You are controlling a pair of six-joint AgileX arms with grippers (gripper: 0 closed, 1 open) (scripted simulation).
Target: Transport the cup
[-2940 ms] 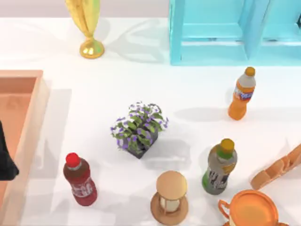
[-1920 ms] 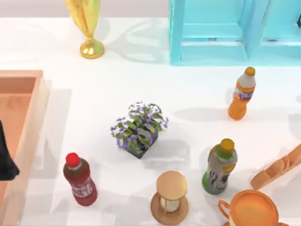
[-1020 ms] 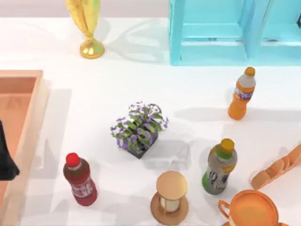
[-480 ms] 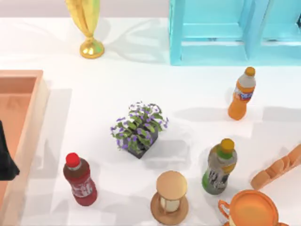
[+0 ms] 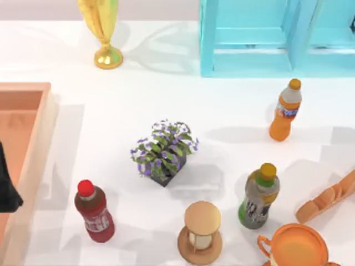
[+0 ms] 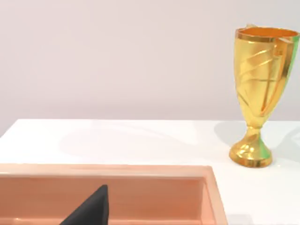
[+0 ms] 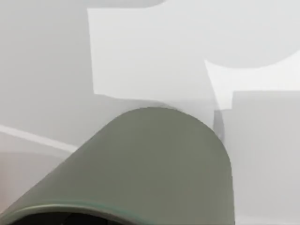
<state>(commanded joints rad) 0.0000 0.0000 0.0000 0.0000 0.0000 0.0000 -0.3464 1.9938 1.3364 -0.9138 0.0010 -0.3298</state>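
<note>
Cup (image 7: 154,164) grey-green, close under right wrist | tool grip: cannot tell | left arm (image 5: 6,183) parked

A white table (image 5: 111,111) is seen carrying a gold trophy (image 5: 102,27) and a blue shelf (image 5: 277,36) at its far edge, a wooden tray (image 5: 33,144) at its left edge, a flowerpot (image 5: 163,152) at its centre, an orange bottle farther back at the right, two bottles, an hourglass (image 5: 201,233) and an orange jug (image 5: 297,246) near the front edge.
</note>
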